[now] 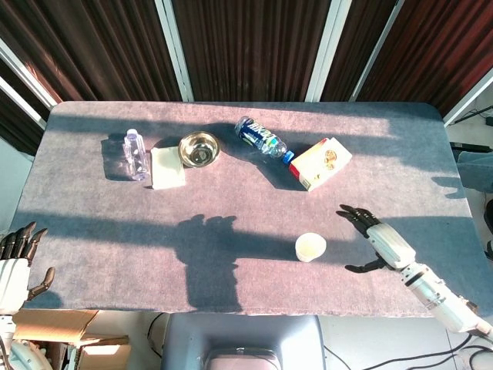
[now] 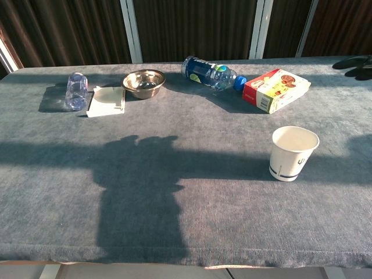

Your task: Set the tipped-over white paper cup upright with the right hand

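Observation:
The white paper cup [image 1: 310, 247] [image 2: 293, 153] stands upright on the grey table, mouth up, with nothing touching it. My right hand [image 1: 377, 237] hovers to the right of the cup with its fingers spread and holds nothing. In the chest view only its dark fingertips [image 2: 353, 63] show at the top right edge. My left hand [image 1: 17, 262] sits off the table's near left corner, fingers apart and empty.
Along the far side lie a small clear bottle [image 1: 135, 154], a white napkin [image 1: 167, 167], a metal bowl [image 1: 199, 149], a blue-labelled bottle on its side [image 1: 263, 139] and a red and yellow box [image 1: 320, 163]. The arm's shadow falls across the table's middle.

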Controlling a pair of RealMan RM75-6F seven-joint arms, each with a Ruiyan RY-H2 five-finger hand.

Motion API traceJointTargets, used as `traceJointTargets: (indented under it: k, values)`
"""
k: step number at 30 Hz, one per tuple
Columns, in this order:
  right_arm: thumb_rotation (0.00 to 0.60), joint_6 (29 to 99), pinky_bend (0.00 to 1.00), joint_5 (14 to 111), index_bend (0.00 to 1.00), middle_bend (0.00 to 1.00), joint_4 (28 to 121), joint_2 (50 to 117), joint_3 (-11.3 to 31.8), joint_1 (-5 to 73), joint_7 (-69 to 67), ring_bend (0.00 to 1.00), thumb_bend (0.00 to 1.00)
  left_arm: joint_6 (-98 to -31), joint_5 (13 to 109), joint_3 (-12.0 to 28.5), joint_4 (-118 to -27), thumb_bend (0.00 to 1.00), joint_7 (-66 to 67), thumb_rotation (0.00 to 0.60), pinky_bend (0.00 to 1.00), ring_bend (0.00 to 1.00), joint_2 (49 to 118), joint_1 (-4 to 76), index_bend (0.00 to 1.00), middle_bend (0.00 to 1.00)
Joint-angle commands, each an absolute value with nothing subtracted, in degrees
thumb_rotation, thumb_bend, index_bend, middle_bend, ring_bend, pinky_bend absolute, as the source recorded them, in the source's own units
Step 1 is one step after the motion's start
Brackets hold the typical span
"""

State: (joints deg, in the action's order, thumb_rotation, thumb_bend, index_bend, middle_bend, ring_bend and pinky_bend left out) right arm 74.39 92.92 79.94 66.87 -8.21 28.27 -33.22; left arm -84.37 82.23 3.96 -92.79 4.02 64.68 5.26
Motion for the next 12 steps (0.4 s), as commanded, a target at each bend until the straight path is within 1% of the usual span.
traceJointTargets:
  k: [1,4,6,12]
  values:
    - [0.6,85.2,0.03,81.8,0.0,0.0,91.7,63.7,-3.5,18.3,-10.2,0.0,0.18,-84.2,82.4,3.9,-92.8,0.37,4.3,0.6,0.09,0.0,64.8,5.4,0.14,0.0]
    - [0.6,87.2,0.05,78.1,0.0,0.0,93.6,64.3,-2.6,15.6,-1.9,0.0,0.18,-84.1,82.5,3.8,-92.8,0.37,4.7,0.6,0.09,0.0,64.9,5.5,0.14,0.0]
    - [0.6,87.9,0.05,77.0,0.0,0.0,94.0,64.9,-2.1,14.6,1.1,0.0,0.18,-84.0,82.6,3.7,-92.8,0.37,5.0,0.6,0.09,0.0,65.0,5.6,0.14,0.0]
    - [0.6,88.1,0.05,77.4,0.0,0.0,94.2,65.5,-0.9,13.3,2.5,0.0,0.18,-83.4,82.4,3.7,-92.8,0.38,5.5,0.6,0.09,0.0,65.2,5.9,0.14,0.0]
